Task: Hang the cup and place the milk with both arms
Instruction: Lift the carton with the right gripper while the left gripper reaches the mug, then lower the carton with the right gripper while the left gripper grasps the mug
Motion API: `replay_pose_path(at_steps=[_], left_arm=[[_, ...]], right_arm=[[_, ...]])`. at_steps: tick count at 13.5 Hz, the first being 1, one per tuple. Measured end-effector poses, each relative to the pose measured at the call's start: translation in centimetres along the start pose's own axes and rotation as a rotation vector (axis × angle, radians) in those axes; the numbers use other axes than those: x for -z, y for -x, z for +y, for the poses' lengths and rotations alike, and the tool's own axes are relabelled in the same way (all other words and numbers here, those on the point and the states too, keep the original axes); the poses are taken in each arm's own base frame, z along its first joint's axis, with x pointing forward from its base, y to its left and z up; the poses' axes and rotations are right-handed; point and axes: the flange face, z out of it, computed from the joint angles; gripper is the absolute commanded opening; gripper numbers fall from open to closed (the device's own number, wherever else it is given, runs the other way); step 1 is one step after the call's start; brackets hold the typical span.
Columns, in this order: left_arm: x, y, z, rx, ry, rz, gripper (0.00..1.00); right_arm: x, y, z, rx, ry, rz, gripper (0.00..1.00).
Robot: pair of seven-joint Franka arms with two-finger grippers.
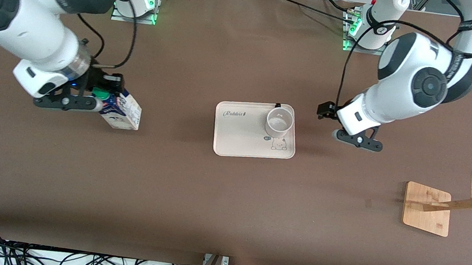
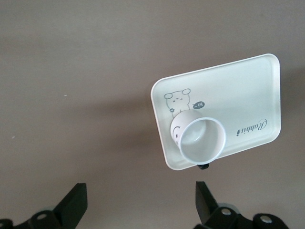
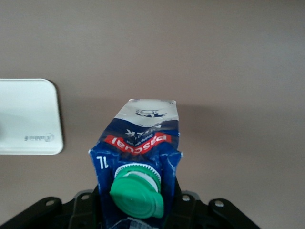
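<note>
The milk [image 1: 125,113], a gable-top carton with a dark blue top and green cap [image 3: 137,192], hangs at the right arm's end of the table. My right gripper [image 1: 98,100] is shut on its blue top. Its base is off the table. The cup [image 1: 279,122], a white mug with a black handle, stands upright on the white tray [image 1: 239,139] in the middle of the table; its smiley face shows in the left wrist view [image 2: 177,130]. My left gripper [image 1: 357,139] hangs open over bare table beside the tray, nothing between its fingers [image 2: 77,195].
A wooden rack with pegs [image 1: 461,203] stands on a square bamboo base [image 1: 424,216] toward the left arm's end, nearer to the front camera than the tray. Cables lie along the table's front edge [image 1: 70,260].
</note>
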Motion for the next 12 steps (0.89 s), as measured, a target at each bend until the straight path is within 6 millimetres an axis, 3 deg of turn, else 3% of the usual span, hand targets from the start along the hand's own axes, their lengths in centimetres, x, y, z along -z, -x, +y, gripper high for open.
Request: replay_pose_path(at_steps=[3, 5, 8, 12], left_arm=[[-4.5, -0.7, 3.7, -0.022, 0.034, 0.033, 1.00], [-7.8, -0.8, 6.7, -0.002, 0.062, 0.041, 1.00], [-10.8, -0.3, 9.5, 0.013, 0.061, 0.028, 1.00], [-11.8, -0.3, 8.9, 0.020, 0.047, 0.013, 1.00]], right_arm=[[-1.2, -0.9, 7.5, 0.030, -0.031, -0.031, 0.46], [-1.7, -0.9, 10.6, 0.030, -0.028, -0.046, 0.46], [-2.3, 0.0, 12.3, 0.039, -0.017, -0.061, 0.46], [-6.2, 0.7, 11.8, 0.047, -0.016, -0.025, 0.46]])
